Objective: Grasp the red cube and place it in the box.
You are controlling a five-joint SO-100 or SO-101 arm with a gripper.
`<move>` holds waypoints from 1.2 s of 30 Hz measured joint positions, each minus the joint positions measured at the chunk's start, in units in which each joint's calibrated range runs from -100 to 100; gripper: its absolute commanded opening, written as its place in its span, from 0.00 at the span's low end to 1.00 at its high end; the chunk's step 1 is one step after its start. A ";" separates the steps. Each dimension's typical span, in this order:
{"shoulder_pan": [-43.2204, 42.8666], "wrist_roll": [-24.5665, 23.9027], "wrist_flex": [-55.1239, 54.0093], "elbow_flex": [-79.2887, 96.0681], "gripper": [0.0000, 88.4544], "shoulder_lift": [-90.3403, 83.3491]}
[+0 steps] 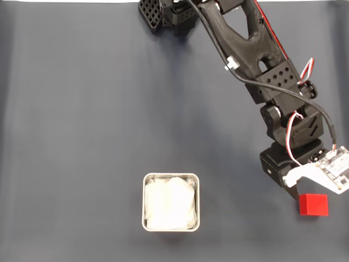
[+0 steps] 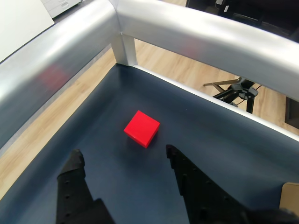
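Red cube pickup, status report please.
Gripper open, empty, short of the red cube. Cube on the mat, untouched. Box off to the left in fixed view. Nothing between.

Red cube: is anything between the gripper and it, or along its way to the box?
Nothing visible. In the wrist view the open gripper faces the red cube across bare mat. In the fixed view, only bare dark mat lies between the cube and the box.
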 measured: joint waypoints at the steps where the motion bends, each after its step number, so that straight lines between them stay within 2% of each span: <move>1: 0.00 -0.10 0.00 -0.54 0.46 0.43; 36: -0.15 -0.29 0.00 -16.18 0.46 15.02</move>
